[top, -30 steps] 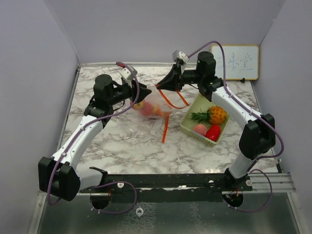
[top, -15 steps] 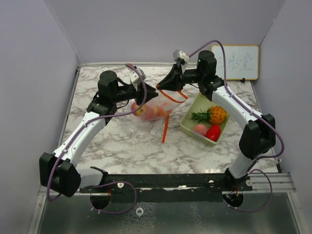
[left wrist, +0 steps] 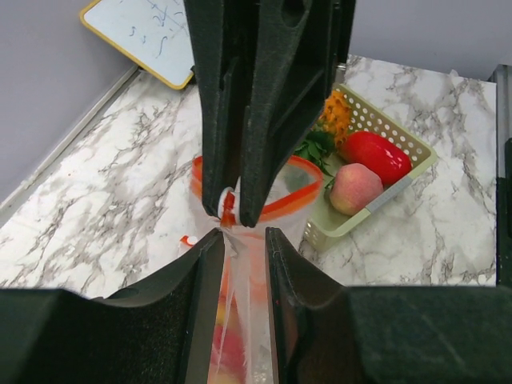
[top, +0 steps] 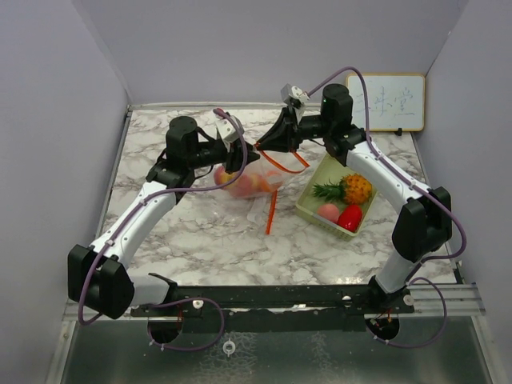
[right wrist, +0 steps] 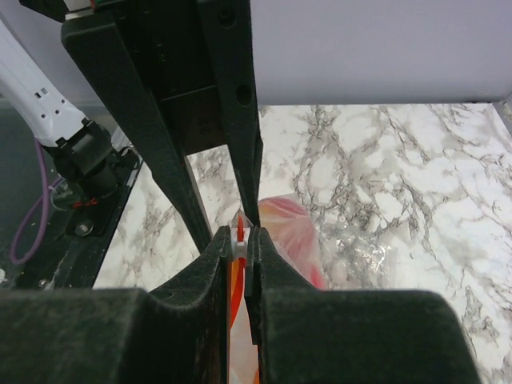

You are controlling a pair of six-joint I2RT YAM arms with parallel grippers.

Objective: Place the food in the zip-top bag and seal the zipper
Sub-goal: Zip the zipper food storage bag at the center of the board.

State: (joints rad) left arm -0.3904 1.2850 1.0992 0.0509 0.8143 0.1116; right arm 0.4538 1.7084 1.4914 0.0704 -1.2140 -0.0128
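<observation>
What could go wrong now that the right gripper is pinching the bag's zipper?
The pineapple, peach and red pepper lie in the basket; sealing now would leave them out. The left gripper has its fingers apart around the bag film, so the bag may drag along when the right gripper pulls the zipper.

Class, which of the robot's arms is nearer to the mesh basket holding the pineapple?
Right. The right arm runs just beside the basket; the left arm lies beyond the bag.
</observation>
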